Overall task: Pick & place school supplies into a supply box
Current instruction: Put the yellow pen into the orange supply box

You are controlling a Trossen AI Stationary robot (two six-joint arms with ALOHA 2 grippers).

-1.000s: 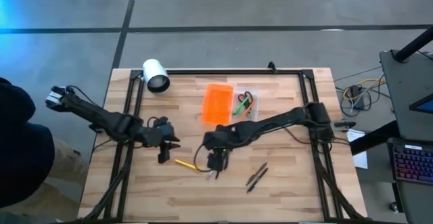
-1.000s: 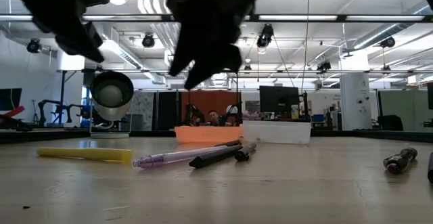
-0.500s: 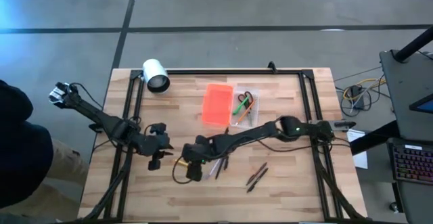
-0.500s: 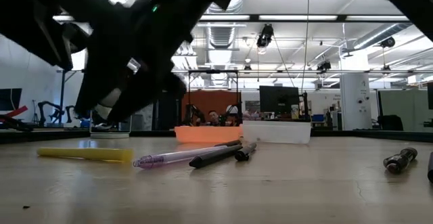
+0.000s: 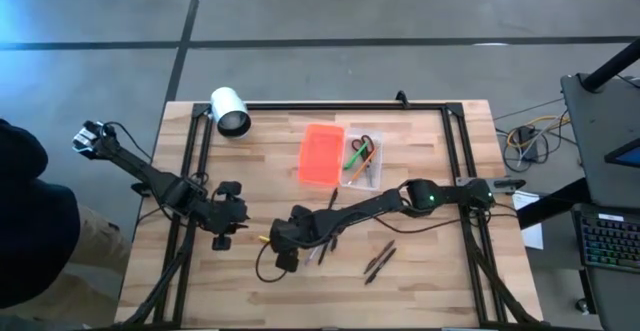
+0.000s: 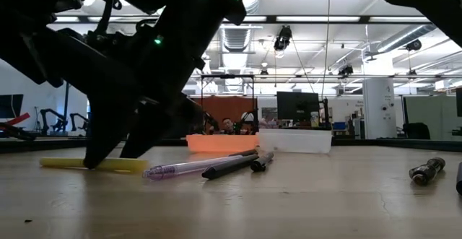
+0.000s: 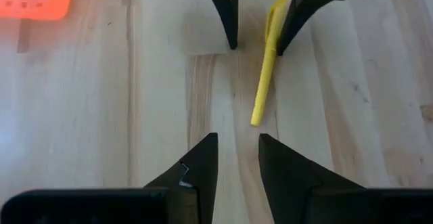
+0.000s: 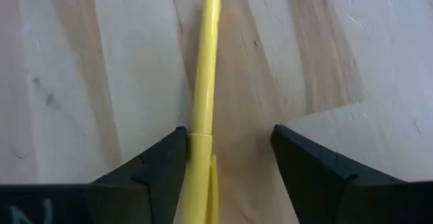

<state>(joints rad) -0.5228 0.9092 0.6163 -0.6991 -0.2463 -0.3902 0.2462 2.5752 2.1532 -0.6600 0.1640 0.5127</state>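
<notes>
On the table (image 5: 420, 281), purple pen (image 6: 189, 167) lies beside yellow pen (image 8: 201, 88)

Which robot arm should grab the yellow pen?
The right one, I think. The right gripper is already down over the yellow pen, open fingers either side of it. The left gripper is open too, but short of the pen.

wooden table (image 5: 420, 286), yellow pen (image 8: 200, 102), orange lid (image 5: 321, 154)

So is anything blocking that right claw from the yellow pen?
Nothing visible does. The right tool is open with the yellow pen lying on the table between its fingers, close to one of them.
</notes>
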